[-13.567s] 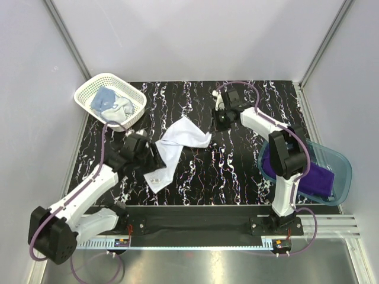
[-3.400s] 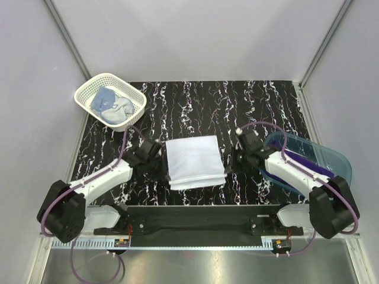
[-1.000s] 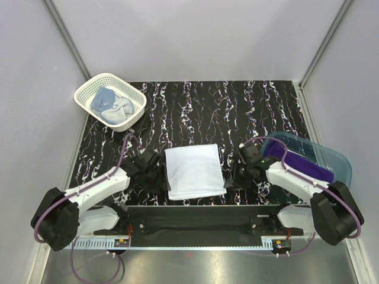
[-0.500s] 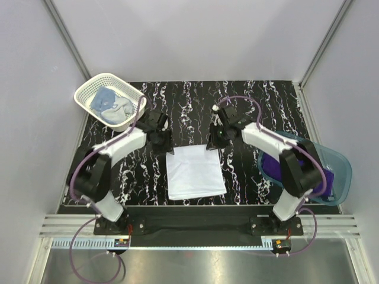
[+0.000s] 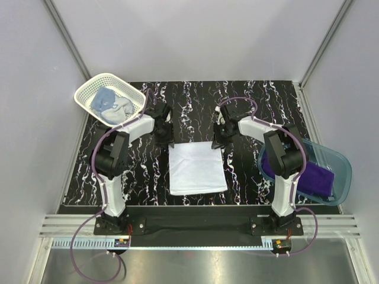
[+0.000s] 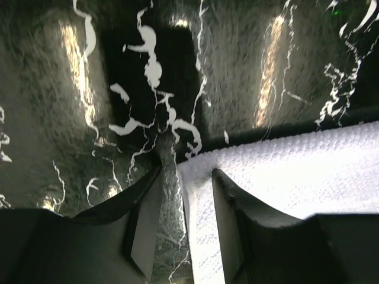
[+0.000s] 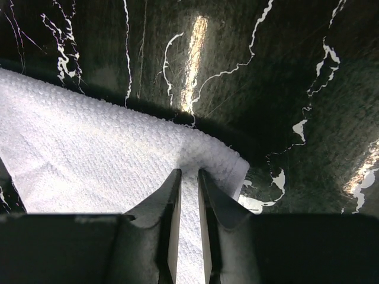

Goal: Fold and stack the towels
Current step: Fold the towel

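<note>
Step in hand: a further fold of the white towel point(image 5: 197, 168), which lay as a flat rectangle on the table point(image 5: 254, 100), centred in front of the arm bases.

Both arms were at its far edge. The left end effector point(image 6: 188, 177) stood with jaws apart, straddling the far-left corner and not yet clamped. The right end effector point(image 7: 188, 175) had its jaws drawn nearly together on the far-right corner, with cloth in the narrow slit.

The purple towel point(image 5: 314, 177) lay in the blue tub point(image 5: 342, 163) and the light blue towel point(image 5: 103, 97) in the basket point(image 5: 95, 83).

Assessment: the next move calls for the left jaws to close on their corner. Both corners should then be lifted together and carried toward the near edge, kept level.
</note>
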`<control>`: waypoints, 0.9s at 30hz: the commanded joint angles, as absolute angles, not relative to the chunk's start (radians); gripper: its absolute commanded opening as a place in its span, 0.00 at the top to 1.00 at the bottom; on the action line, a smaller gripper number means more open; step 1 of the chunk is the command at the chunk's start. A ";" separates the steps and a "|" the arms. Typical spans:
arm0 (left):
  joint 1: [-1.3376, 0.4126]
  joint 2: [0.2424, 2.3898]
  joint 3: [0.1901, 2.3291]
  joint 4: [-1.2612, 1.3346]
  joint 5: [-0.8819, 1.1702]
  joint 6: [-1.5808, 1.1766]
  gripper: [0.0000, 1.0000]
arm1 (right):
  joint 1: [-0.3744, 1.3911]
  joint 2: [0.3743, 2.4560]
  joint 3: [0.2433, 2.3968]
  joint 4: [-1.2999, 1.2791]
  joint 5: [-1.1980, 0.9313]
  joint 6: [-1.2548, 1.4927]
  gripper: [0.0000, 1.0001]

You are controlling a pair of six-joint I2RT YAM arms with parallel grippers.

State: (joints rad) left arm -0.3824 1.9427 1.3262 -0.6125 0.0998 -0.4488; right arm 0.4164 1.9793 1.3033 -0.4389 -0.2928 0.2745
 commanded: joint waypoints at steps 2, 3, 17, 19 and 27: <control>-0.380 1.976 1.428 -0.675 0.039 -0.404 0.57 | 0.411 1.983 1.361 -0.452 -0.276 0.226 0.76; -0.377 1.980 1.448 -0.687 0.035 -0.393 0.57 | 0.408 1.976 1.370 -0.462 -0.276 0.219 0.76; -0.336 1.993 1.506 -0.727 0.296 -0.034 0.45 | 0.310 2.052 1.604 -0.755 -0.569 -0.159 0.53; -0.333 2.022 1.528 -0.741 0.336 -0.008 0.45 | 0.299 2.095 1.638 -0.820 -0.601 -0.210 0.52; -0.316 2.091 1.592 -0.784 0.387 0.074 0.49 | 0.265 2.229 1.792 -0.982 -0.666 -0.413 0.46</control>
